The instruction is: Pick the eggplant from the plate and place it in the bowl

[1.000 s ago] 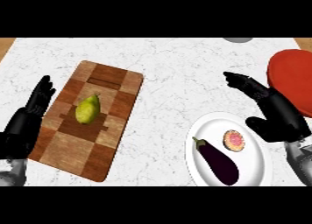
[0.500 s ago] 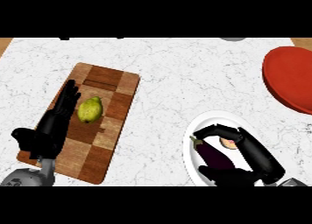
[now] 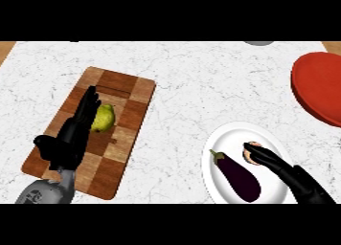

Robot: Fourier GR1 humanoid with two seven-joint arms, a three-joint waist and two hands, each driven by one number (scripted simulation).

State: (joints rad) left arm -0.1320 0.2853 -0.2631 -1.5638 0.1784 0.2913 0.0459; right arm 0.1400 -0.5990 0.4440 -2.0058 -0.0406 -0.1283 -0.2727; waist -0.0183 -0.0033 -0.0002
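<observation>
The task is at its start, as I judge it: the dark purple eggplant [image 3: 237, 177] lies on the round white plate [image 3: 228, 136] near the lower right of the white marbled table [image 3: 201, 81], stem end toward the far left of the plate, and nothing has lifted it. The right hand [image 3: 295, 178] comes in from the lower right edge over the plate, its fingers [image 3: 268, 156] stretched out and holding nothing; they lie just to the right of the eggplant, their tips at a small round pinkish piece [image 3: 251, 145] that shares the plate. No finger touches the eggplant. The wide red bowl [image 3: 329, 91] stands well apart at the right edge, farther up the table, with nothing visible in it. The left hand [image 3: 67, 143] rests released, fingers straight, over a wooden cutting board [image 3: 127, 93] at the left, beside a yellow-green pear [image 3: 102, 118]. Left to do, by my reading: close on the eggplant, raise it, carry it to the bowl and let go.
</observation>
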